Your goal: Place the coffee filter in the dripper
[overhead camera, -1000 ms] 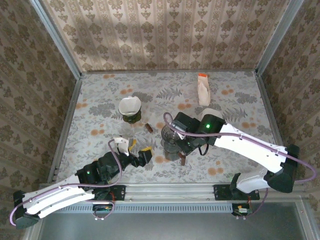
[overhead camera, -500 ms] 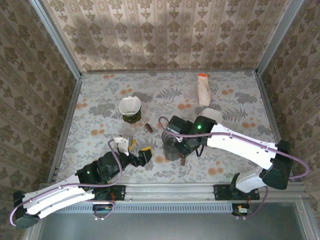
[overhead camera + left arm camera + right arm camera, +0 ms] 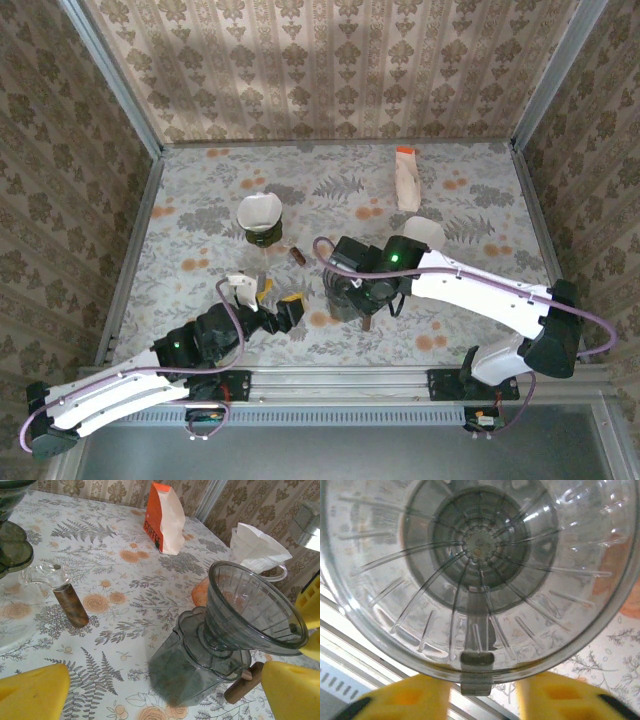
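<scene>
A clear grey dripper (image 3: 255, 607) sits on a smoky carafe (image 3: 195, 665) with a wooden handle (image 3: 244, 682), and its ribbed cone (image 3: 480, 565) is bare inside. My right gripper (image 3: 482, 695) hovers right over it (image 3: 358, 292). Its yellow fingers (image 3: 415, 697) stand open on either side of the dripper's small tab (image 3: 476, 682) without touching it. A white coffee filter (image 3: 257, 547) stands in a clear holder behind the carafe (image 3: 425, 230). My left gripper (image 3: 160, 700) is wide open and holds nothing, a little to the left of the carafe (image 3: 278, 296).
A second dark dripper with a white cone in it (image 3: 260, 214) stands on a clear carafe with a wooden handle (image 3: 70, 605) at the middle left. An orange-and-white coffee bag (image 3: 405, 180) stands at the back right. Wallpapered walls enclose the table.
My right gripper has come down a little over the carafe, and its jaws have come apart off the dripper's tab. The left arm has stayed still.
</scene>
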